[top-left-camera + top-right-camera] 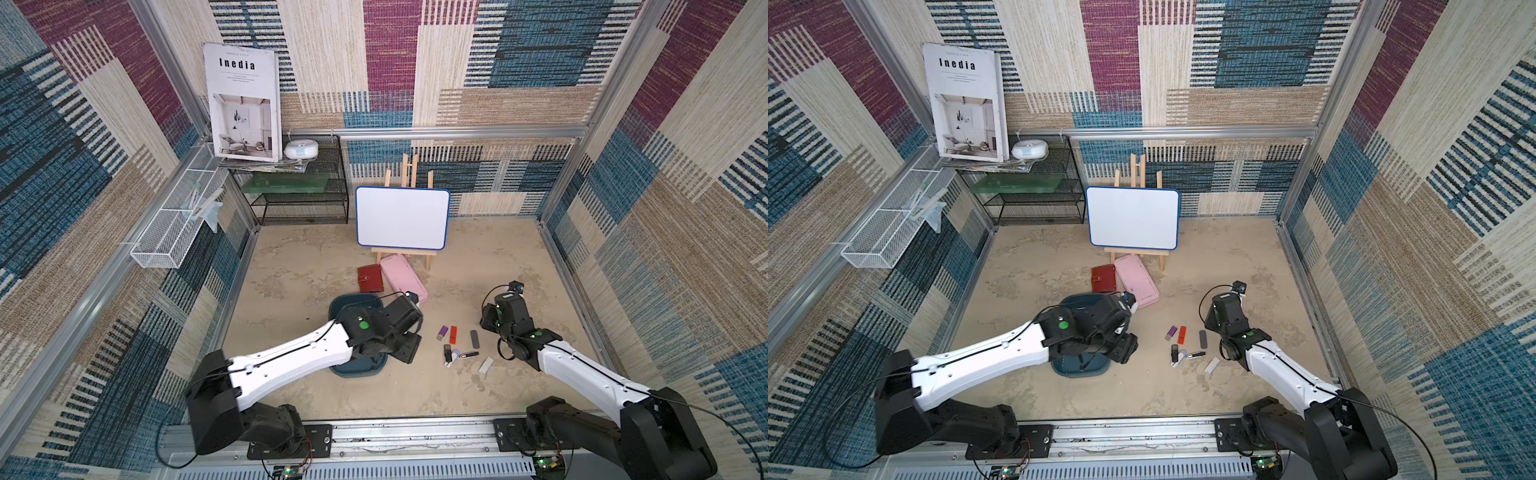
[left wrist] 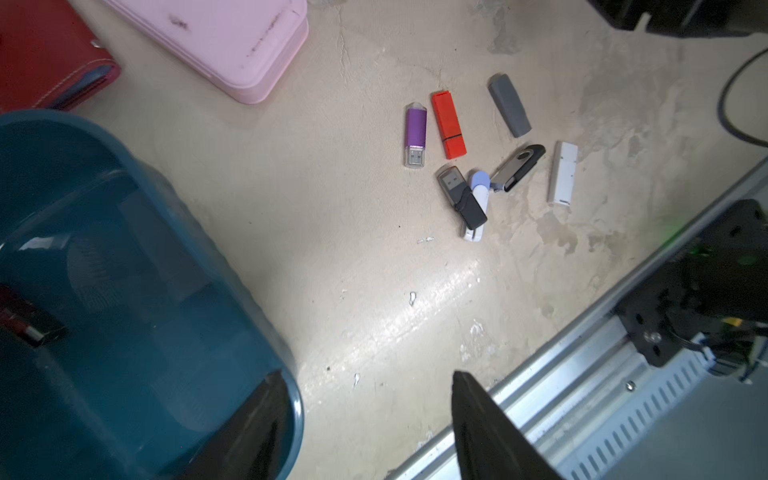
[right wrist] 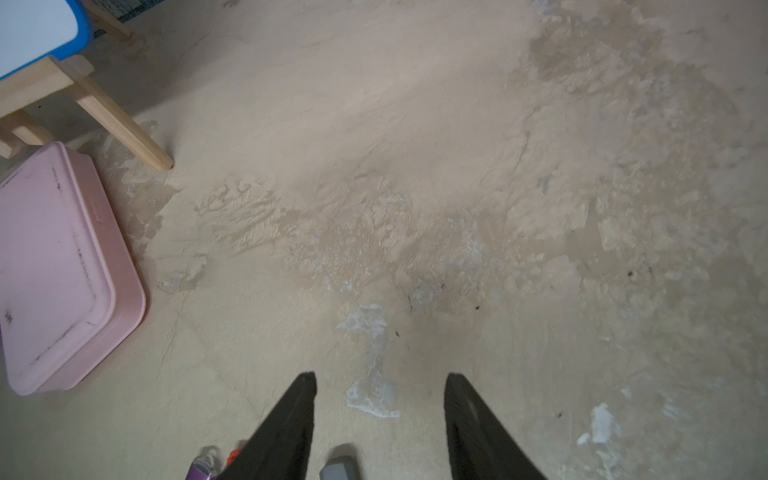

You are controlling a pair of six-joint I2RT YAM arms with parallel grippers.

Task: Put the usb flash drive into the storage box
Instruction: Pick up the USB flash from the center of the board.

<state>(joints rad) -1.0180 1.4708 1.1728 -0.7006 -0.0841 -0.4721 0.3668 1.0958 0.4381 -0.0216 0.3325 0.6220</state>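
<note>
In both top views the left arm (image 1: pixel 291 357) (image 1: pixel 984 353) reaches over the storage box (image 1: pixel 357 368) (image 1: pixel 1079 370). The flash drives (image 1: pixel 453 334) (image 1: pixel 1182 335) lie loose on the table (image 1: pixel 291 282) just beside the box, between the arms.

From the left wrist, the left gripper (image 2: pixel 368 376) is spread wide with nothing between its fingers, one over the box's rim. A purple drive (image 2: pixel 415 135) and a red drive (image 2: pixel 448 124) lie side by side.

From the right wrist, the right gripper (image 3: pixel 379 376) is parted and empty above the table, where a pink case (image 3: pixel 62 270) also lies.
</note>
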